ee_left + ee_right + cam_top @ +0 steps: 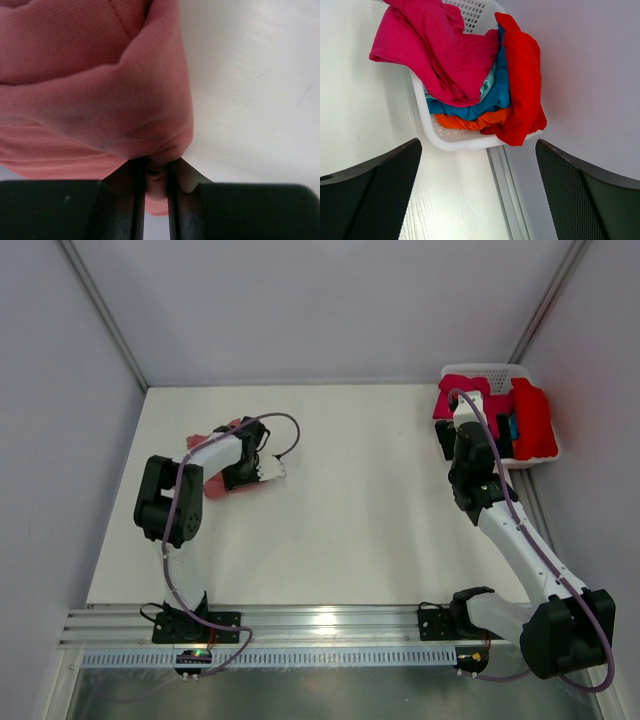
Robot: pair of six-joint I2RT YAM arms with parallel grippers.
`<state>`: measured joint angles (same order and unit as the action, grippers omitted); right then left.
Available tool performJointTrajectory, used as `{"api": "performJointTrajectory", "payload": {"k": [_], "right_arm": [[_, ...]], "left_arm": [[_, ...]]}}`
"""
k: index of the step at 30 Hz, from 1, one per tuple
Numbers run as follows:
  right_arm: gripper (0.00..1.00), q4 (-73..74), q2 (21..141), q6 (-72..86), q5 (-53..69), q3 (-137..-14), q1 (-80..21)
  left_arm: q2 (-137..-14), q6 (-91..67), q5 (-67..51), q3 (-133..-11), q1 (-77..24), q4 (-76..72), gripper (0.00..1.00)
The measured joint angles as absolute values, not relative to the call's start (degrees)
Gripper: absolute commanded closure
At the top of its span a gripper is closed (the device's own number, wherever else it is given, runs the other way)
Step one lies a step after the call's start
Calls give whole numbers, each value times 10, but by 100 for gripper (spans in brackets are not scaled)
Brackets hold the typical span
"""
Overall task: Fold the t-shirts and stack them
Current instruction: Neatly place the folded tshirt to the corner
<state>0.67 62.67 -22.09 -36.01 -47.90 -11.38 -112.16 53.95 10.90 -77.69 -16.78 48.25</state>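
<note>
Salmon-pink t-shirt [100, 100]: solid colour, fine ribbed weave. Basket [455, 142]: white, grid-perforated wall. Magenta t-shirt [435, 45], bright red t-shirt [522, 75], blue t-shirt [492, 102], orange t-shirt [470, 120]: all solid, unpatterned. Turquoise fold [488, 84]: solid. Bench [370, 510]: plain off-white.

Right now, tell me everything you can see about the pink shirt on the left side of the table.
The pink shirt is salmon-coloured, a soft, finely ribbed knit that looks like cotton, with a stitched seam showing near its top. It is bunched and wrinkled, not spread flat. It rests in a heap on the left part of the white table, partly hidden from above by the left arm. The left gripper is shut on a pinched fold at its edge.
</note>
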Motion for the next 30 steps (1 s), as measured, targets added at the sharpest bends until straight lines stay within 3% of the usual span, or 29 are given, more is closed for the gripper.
{"api": "performJointTrajectory", "payload": {"k": [18,19,21,22,30], "right_arm": [[1,10,627,-221,-360,-479,-114],[1,10,627,-221,-360,-479,-114],[0,10,627,-221,-360,-479,-114],[0,10,627,-221,-360,-479,-114],[1,10,628,-221,-360,-480,-114]], "left_arm": [[-1108,684,244,-704,-135,386,99],[-1108,684,243,-704,-134,385,93],[-1108,674,231,-719,-132,403,39],[-1108,662,218,-733,-130,422,4],[-1108,571,107,-898,-126,579,1]]}}
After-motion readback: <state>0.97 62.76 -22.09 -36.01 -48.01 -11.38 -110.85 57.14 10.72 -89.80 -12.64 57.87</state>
